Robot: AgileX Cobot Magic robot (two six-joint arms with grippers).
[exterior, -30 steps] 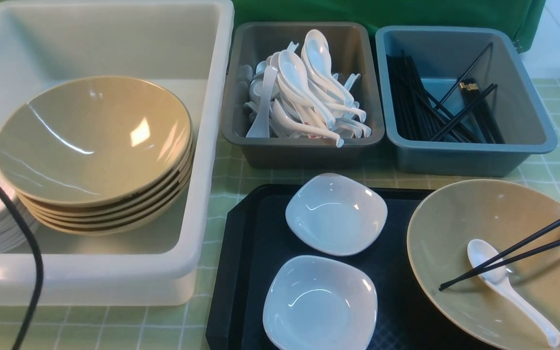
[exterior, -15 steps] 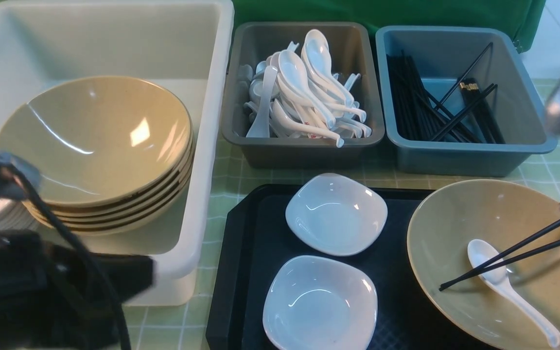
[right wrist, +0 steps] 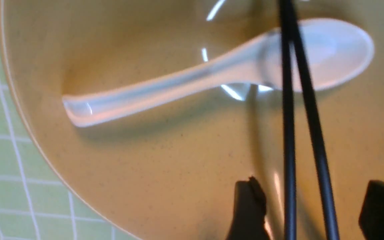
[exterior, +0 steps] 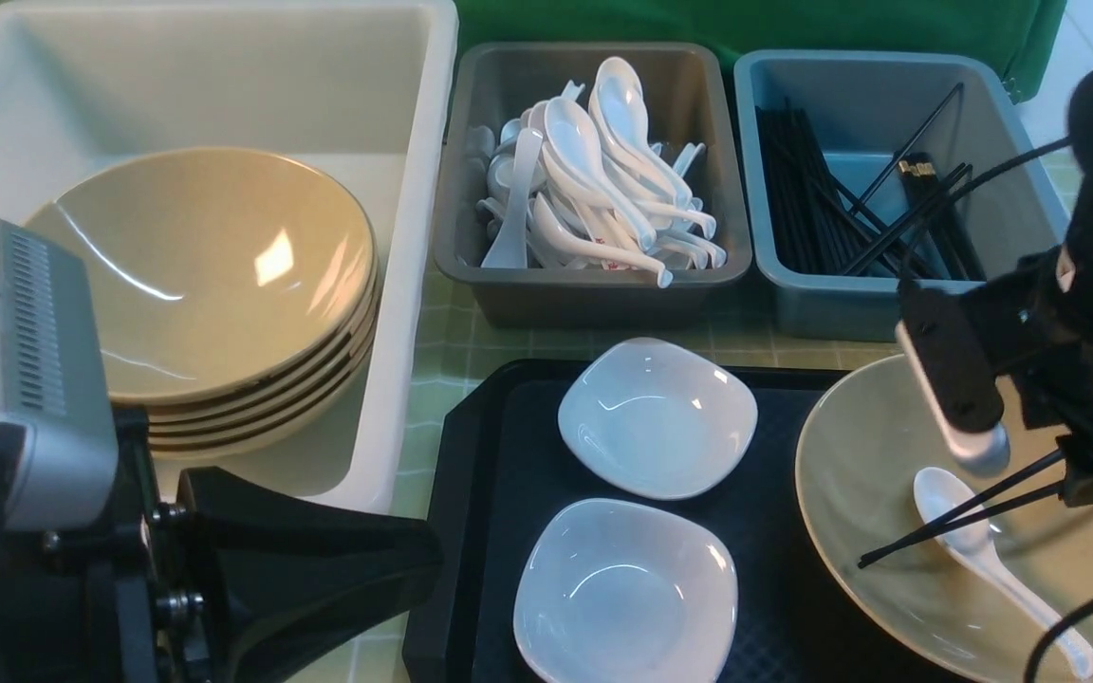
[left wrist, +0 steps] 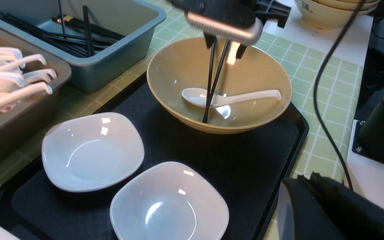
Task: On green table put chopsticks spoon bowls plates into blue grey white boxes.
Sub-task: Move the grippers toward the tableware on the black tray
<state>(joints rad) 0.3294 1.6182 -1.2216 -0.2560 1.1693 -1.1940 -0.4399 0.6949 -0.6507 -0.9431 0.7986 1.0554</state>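
On the black tray [exterior: 480, 493], toward the robot's right, sits a wide tan bowl [exterior: 864, 512] with a thin dark rim. A glossy white spoon [exterior: 983, 555] lies inside it, its deep scoop near the middle and its handle running out toward the near rim. Two long, thin black chopsticks [exterior: 969, 507] lean across the scoop, tips down in the bowl and upper ends rising toward the right arm. The right fingers [right wrist: 248, 210] stand wide, one on each side of the chopsticks, with a gap on both sides, so neither touches them. The left fingers [exterior: 319, 560] are pressed together into a black point, holding nothing, by the near side of the white box [exterior: 414, 285]. Two small white plates [exterior: 657, 417], rounded squares, rest empty on the tray beside the bowl. The white box holds a stack of tan bowls [exterior: 195, 275]. The grey box [exterior: 594, 299] holds a heap of white spoons [exterior: 603, 180], and the blue box [exterior: 850, 308] holds more black sticks [exterior: 812, 199], a few with gold bands. Everything stands on the pale green table [exterior: 442, 351].
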